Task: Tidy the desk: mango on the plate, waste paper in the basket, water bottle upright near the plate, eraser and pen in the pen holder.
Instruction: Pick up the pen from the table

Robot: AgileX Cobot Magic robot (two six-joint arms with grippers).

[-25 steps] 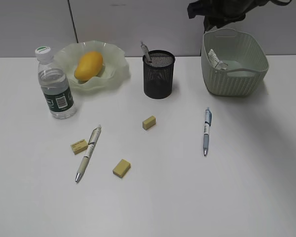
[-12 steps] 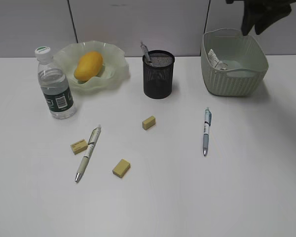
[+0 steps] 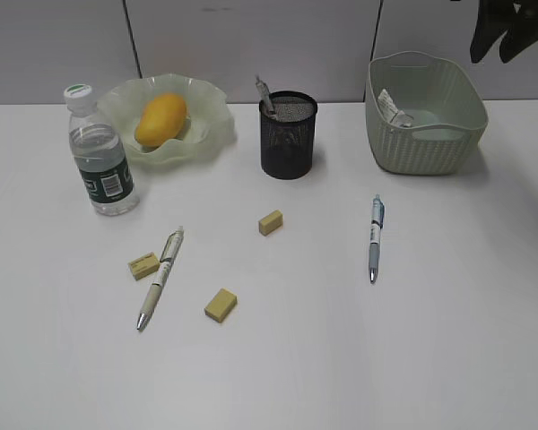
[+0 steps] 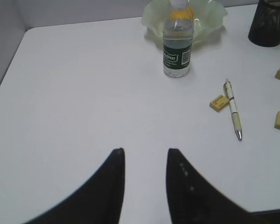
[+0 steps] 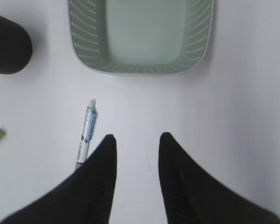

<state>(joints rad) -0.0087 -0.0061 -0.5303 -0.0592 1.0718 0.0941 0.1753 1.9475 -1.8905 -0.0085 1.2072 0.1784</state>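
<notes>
Right gripper (image 5: pixel 136 140): fingers spread and empty, raised above the desk (image 3: pixel 412 358); over the last second it has drawn back from above the basket toward the exterior view's top right corner.
Meaning: with the waste paper (image 3: pixel 393 106) lying inside the basket, that step looks done, and pens and erasers seem next.
Blue pen (image 5: pixel 86 131): just left of the right fingers, lying on the desk.
Basket (image 5: pixel 86 46): ahead of the right fingers, past the pen.
Left gripper (image 4: pixel 145 156): fingers parted, holding nothing, raised over bare desk.
White pen (image 4: pixel 233 108): ahead and right of the left fingers, with an eraser (image 4: pixel 218 102) just beside it; two more erasers lie farther right.
Water bottle (image 4: pixel 177 44): upright, well ahead of the left fingers, near the plate (image 4: pixel 214 21).
Mango (image 3: pixel 160 119): on the plate.
Pen holder (image 3: pixel 288 134): far right of the left fingers, one pen already in it.
Surface: plain white, smooth.
Room: pale grey panelled wall behind the desk.
</notes>
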